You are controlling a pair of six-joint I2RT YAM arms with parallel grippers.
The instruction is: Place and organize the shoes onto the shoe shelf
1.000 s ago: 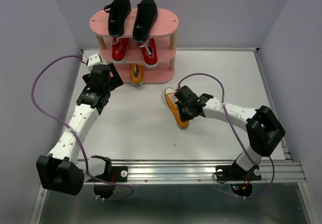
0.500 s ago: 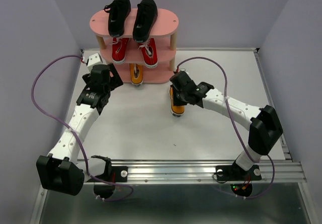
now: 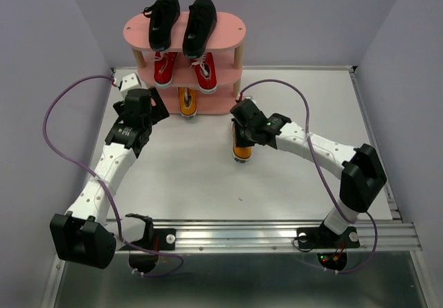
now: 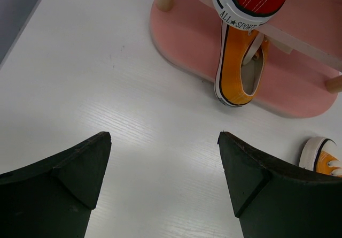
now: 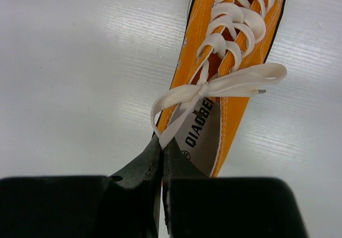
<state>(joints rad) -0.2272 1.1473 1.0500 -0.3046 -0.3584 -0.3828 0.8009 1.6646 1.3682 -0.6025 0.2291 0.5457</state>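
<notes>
Shelf holds black shoes on top, red shoes in the middle, one orange shoe below, partly hidden. Right fingers pinch the loose shoe; left fingers are spread wide, empty.

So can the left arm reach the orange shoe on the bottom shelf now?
Probably yes. The left gripper is open and faces the orange shoe, only bare table lies between, and its heel sits at the front edge of the shelf.
</notes>
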